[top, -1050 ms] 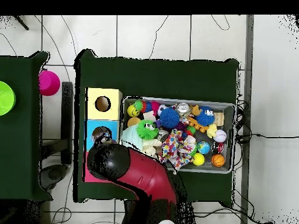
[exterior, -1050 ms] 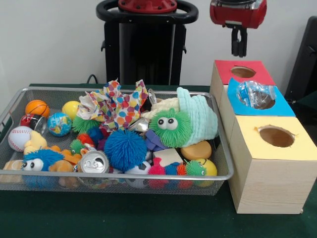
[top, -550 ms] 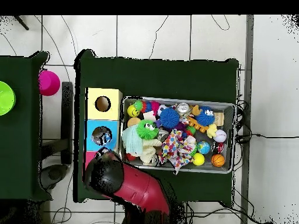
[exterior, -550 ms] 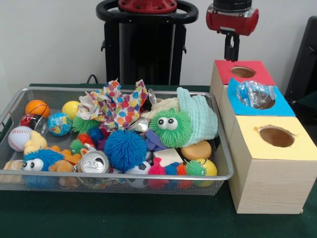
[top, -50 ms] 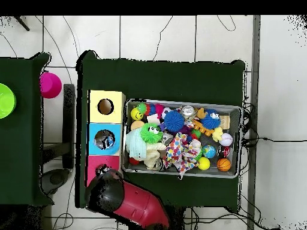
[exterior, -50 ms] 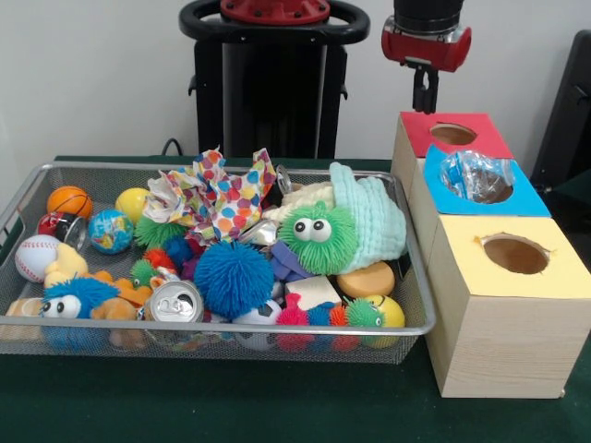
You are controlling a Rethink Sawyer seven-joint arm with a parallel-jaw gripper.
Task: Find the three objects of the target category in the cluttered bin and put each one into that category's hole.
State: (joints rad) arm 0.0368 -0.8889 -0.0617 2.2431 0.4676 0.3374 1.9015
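A wire mesh bin (exterior, -50 ms: 231,169) holds several toys, balls and bits of litter, among them a soda can (exterior, -50 ms: 174,303), a crumpled dotted paper (exterior, -50 ms: 217,196) and a green fuzzy toy (exterior, -50 ms: 317,237). Right of it stand three boxes with a red hole (exterior, -50 ms: 452,134), a blue hole and a yellow hole (exterior, -50 ms: 515,253). A crumpled clear plastic wrapper (exterior, -50 ms: 473,173) sits in the blue hole. My gripper (exterior, -50 ms: 425,92) hangs shut and empty above the far left corner of the red box. In the overhead view the arm (top, -50 ms: 114,193) covers the red box's edge, the wrapper (top, -50 ms: 107,141) shows.
Balls lie at the bin's left end: a basketball (exterior, -50 ms: 69,200), a baseball (exterior, -50 ms: 35,256) and a globe ball (exterior, -50 ms: 111,231). A blue fuzzy ball (exterior, -50 ms: 233,277) sits mid-bin. In the overhead view a pink cup (top, -50 ms: 50,84) stands on the side table.
My gripper has drawn away from the blue hole, moving down and back over the red box. The wrapper stays in the blue hole. The bin's contents have not moved.
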